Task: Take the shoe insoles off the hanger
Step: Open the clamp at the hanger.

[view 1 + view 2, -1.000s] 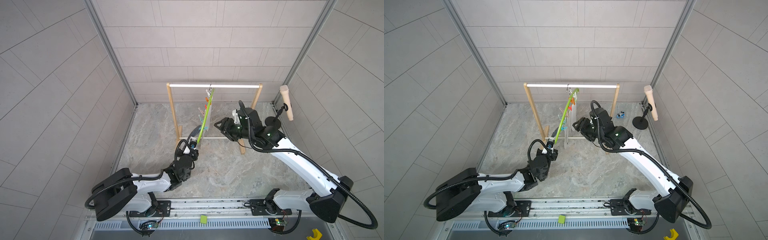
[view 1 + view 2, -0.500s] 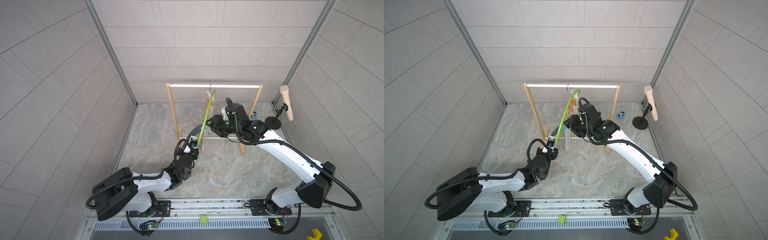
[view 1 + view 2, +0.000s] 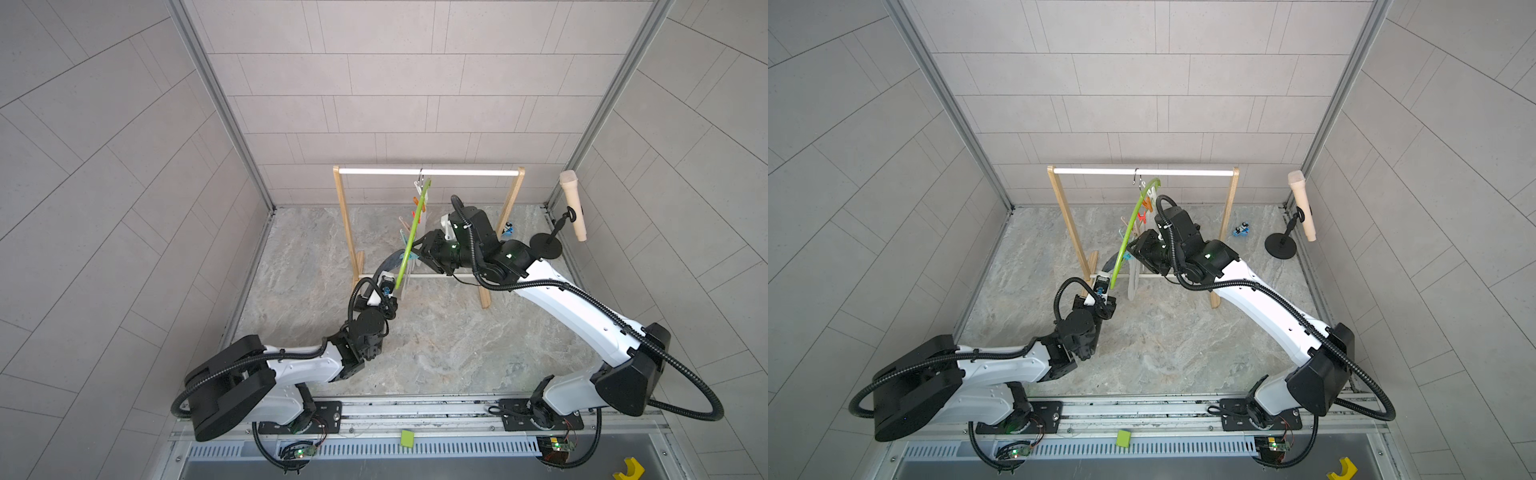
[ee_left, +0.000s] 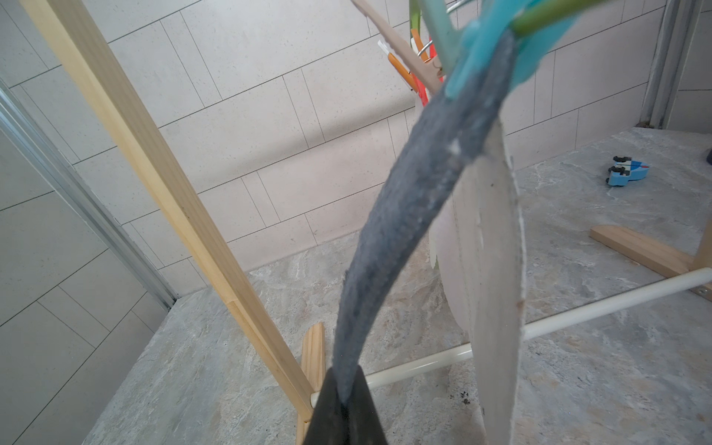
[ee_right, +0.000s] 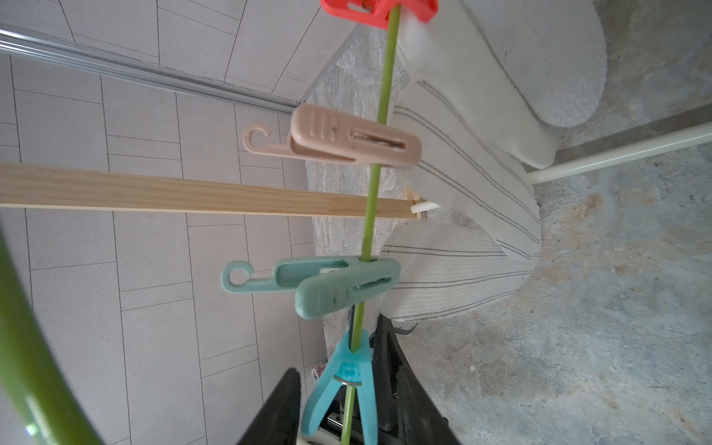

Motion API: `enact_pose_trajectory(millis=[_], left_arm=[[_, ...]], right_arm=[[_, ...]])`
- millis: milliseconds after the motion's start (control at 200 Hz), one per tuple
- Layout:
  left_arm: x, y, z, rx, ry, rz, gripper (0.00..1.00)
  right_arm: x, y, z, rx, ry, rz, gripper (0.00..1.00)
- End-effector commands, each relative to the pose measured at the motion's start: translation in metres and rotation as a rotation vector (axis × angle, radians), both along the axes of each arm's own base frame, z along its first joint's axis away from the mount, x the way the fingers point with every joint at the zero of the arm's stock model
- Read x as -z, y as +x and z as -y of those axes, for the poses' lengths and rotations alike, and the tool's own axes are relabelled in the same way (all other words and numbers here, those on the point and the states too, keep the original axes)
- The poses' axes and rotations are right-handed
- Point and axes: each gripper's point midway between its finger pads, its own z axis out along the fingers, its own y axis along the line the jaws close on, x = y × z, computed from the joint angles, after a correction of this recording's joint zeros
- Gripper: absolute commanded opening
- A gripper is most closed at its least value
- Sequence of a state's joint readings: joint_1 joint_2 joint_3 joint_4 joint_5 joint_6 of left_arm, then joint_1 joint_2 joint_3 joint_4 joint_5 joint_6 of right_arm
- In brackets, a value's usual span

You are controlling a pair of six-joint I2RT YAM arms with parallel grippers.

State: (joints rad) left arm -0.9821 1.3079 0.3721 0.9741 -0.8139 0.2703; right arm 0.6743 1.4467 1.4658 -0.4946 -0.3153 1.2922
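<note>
The lime-green hanger (image 3: 411,241) (image 3: 1129,232) hangs tilted from the rack's top rod, with shoe insoles clipped along it. My left gripper (image 4: 345,400) (image 3: 390,295) is shut on the lower end of a blue-grey insole (image 4: 416,192) (image 3: 386,264). A blue clothespin (image 4: 489,42) (image 5: 346,377) holds that insole's top. My right gripper (image 5: 339,370) (image 3: 417,253) stands open with its jaws either side of that clothespin's legs, and a thin gap shows on one side. Two grey-striped insoles (image 5: 462,169) (image 5: 454,277) and a white dotted one (image 5: 539,57) hang from other pegs.
The wooden rack (image 3: 345,224) has a white top rod (image 3: 457,171) and a low white rod (image 4: 578,319) behind the insoles. A small blue toy car (image 4: 626,173) (image 3: 508,229) lies at the back right. A wooden microphone shape on a black stand (image 3: 573,203) stands by the right wall.
My right arm has swung left to the hanger, and its jaws have narrowed around the blue clothespin. The left arm holds still with the blue-grey insole.
</note>
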Motion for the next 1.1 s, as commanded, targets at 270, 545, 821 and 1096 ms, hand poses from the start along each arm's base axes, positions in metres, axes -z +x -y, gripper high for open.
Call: enact_pose_trajectory(millis=[270, 545, 821, 1096], left_arm=[[-0.014, 0.003, 0.002, -0.006, -0.024, 0.024, 0.0], [-0.013, 0.003, 0.002, -0.004, -0.021, 0.019, 0.0], [-0.013, 0.003, 0.002, -0.001, -0.021, 0.016, 0.0], [-0.003, -0.002, -0.008, -0.019, -0.013, 0.0, 0.0]], right_arm=[[-0.004, -0.002, -0.003, 0.008, 0.036, -0.007, 0.36], [0.0, -0.003, -0.003, 0.011, 0.052, -0.018, 0.31], [-0.001, -0.004, 0.0, 0.028, 0.058, -0.015, 0.27], [-0.004, -0.003, 0.001, 0.035, 0.063, -0.004, 0.27]])
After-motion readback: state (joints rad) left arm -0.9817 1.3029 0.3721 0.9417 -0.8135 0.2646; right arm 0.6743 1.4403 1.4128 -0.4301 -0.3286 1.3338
